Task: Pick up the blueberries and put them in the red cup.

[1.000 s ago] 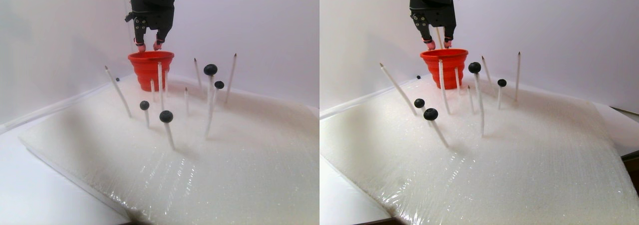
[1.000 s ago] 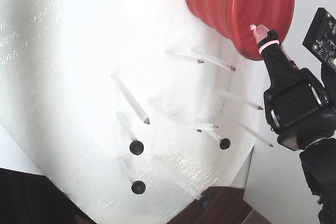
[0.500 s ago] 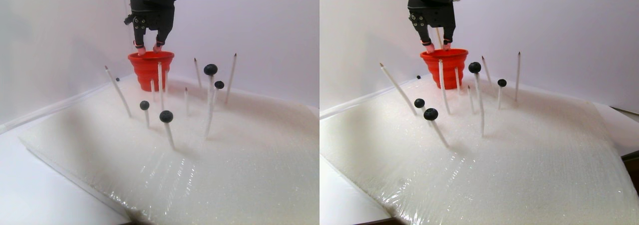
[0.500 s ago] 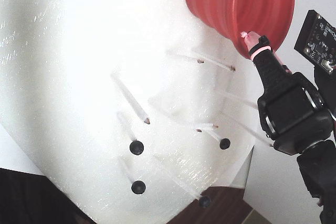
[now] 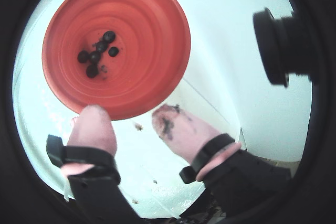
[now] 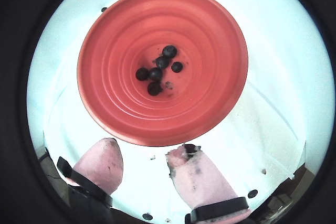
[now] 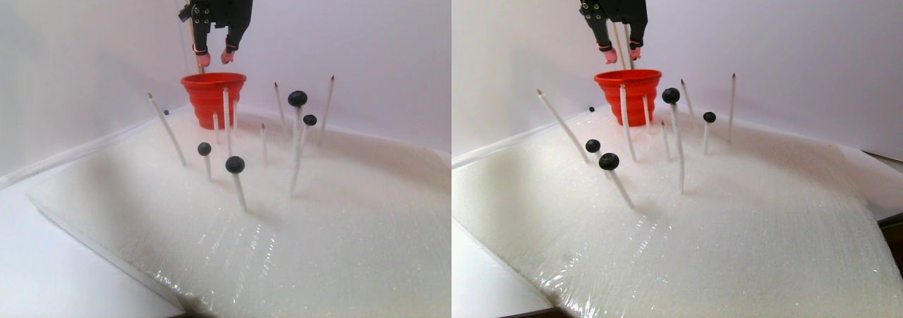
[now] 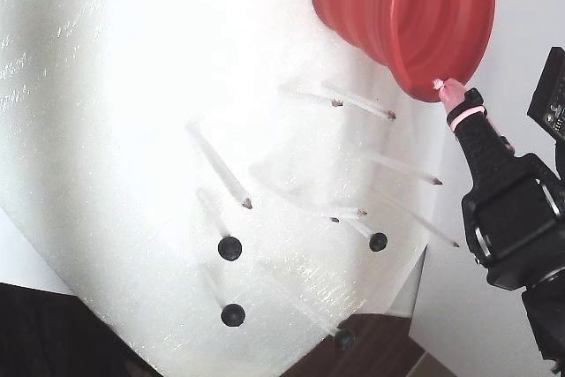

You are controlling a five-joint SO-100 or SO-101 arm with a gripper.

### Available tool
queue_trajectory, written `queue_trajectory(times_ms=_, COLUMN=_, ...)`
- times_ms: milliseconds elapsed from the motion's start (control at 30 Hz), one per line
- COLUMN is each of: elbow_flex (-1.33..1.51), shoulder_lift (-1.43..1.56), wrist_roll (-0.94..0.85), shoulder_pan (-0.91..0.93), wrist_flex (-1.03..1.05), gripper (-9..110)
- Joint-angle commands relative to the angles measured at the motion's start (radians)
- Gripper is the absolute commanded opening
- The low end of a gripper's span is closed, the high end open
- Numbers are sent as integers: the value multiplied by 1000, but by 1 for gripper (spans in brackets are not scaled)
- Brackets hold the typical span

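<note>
The red cup [image 7: 211,96] stands at the back of the foam board, and I look straight down into it in both wrist views. Several blueberries [image 6: 156,73] lie on its bottom [image 5: 95,56]. Others sit on the tips of white sticks [image 7: 297,98] [image 7: 235,164] [image 8: 229,248]. My gripper [image 7: 214,58] hangs open above the cup's rim with nothing between its pink, dark-stained pads [image 5: 130,116] [image 6: 144,150]. In the fixed view both fingertips show, just above the cup [image 8: 397,6].
Thin white pointed sticks [image 7: 166,129] stand tilted all over the wrapped white foam board [image 7: 338,219], some of them bare. A small dark berry [image 7: 166,111] lies near the left wall. White walls close in behind the cup. A black camera module [image 5: 283,45] rides beside the gripper.
The gripper has risen from the cup's rim to a clear gap above it, still open. The berries on the sticks have not moved.
</note>
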Motion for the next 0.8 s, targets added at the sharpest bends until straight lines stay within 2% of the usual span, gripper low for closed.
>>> queue_trajectory(times_ms=0, elbow_flex=-8, shoulder_lift=143, wrist_roll=-18, shoulder_pan=8, wrist_flex=9, gripper=16)
queue_trajectory(times_ms=767, elbow_flex=55, shoulder_lift=310, wrist_roll=-44, shoulder_pan=57, wrist_flex=250, gripper=16)
